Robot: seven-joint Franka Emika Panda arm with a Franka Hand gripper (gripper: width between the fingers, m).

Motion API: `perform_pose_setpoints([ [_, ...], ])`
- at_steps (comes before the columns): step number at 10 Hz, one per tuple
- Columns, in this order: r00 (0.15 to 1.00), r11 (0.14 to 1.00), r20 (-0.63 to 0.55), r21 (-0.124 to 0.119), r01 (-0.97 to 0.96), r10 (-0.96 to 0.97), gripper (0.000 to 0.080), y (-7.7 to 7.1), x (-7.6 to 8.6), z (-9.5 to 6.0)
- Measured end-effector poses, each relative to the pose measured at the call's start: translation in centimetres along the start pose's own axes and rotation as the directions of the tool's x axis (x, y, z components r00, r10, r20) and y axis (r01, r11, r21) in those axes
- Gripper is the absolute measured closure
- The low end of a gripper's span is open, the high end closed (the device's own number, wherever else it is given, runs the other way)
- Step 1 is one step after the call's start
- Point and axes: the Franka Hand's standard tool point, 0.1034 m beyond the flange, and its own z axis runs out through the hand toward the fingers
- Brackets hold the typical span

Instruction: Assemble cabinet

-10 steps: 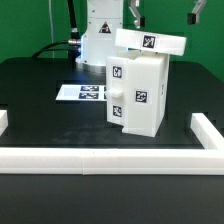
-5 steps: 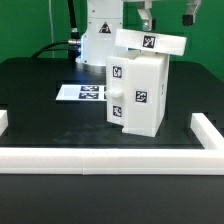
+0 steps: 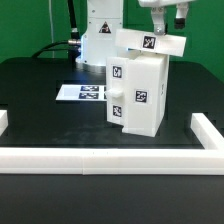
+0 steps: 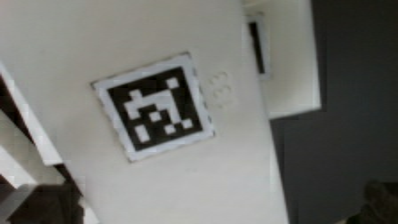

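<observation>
Cabinet [image 3: 140, 95] stands upright on the black table [image 3: 40, 125], a tall white box with square black-and-white tags on the faces I can see, and it sits directly below the fingers [image 3: 181, 16]. The gripper [image 3: 166, 18] hangs at the top of the scene with its two fingers spread wide apart and nothing between them. Just under the fingertips lies a flat white panel [image 3: 150, 42] resting on top of the box, slightly tilted and sticking out past it on both sides, with its own tag on its front edge. From where I stand I cannot tell whether the fingertips touch that panel or only hover close over it. The wrist view is filled by a white surface with a tag [image 4: 164, 108] seen very close up and at a slant. Well below the fingers and off toward the exterior view's left, the marker board [image 3: 85, 93] lies flat on the table beside the box. Far below the fingers, a long low white border rail [image 3: 110, 158] runs along the table's near edge
</observation>
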Motion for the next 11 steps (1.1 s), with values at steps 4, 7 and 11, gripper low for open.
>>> perform_pose_setpoints([
  [4,0.976,0.976,0.005,0.011,0.218,-0.218,0.0002,0.0,-0.9,0.6],
  [7,0.98,0.98,0.004,0.009,0.2,-0.2,0.0002,0.5,-1.6,0.4],
  [11,0.99,0.99,0.003,0.002,0.143,-0.143,0.0248,0.9,-2.1,0.5],
])
